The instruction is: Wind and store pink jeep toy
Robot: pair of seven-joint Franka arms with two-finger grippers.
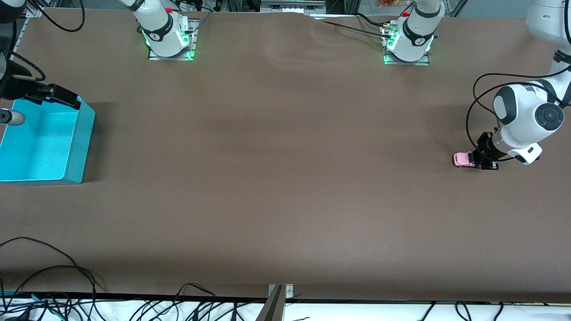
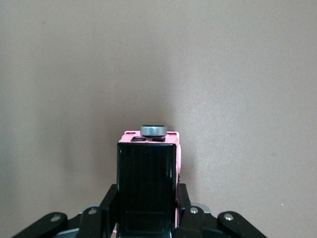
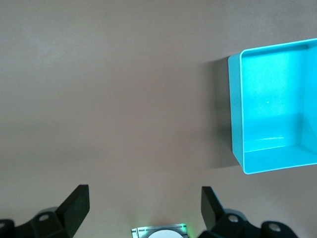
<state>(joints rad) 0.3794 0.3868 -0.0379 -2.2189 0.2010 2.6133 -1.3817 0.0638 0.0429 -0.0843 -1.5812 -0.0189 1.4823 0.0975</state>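
Note:
The pink jeep toy (image 1: 462, 159) is a tiny boxy car with a black roof, standing on the brown table at the left arm's end. My left gripper (image 1: 481, 161) is down at the table and shut on the pink jeep toy. In the left wrist view its black fingers (image 2: 111, 199) press both sides of the toy's body (image 2: 147, 173), and a grey spare wheel (image 2: 154, 130) shows at the toy's outer end. My right gripper (image 3: 143, 194) hangs open and empty above bare table beside the turquoise bin (image 3: 237, 124).
The turquoise bin (image 1: 81, 147) stands at the right arm's end of the table, with nothing in the part that shows. The right arm's hand (image 1: 53, 95) hangs beside the bin. Cables (image 1: 49, 272) lie along the table edge nearest the front camera.

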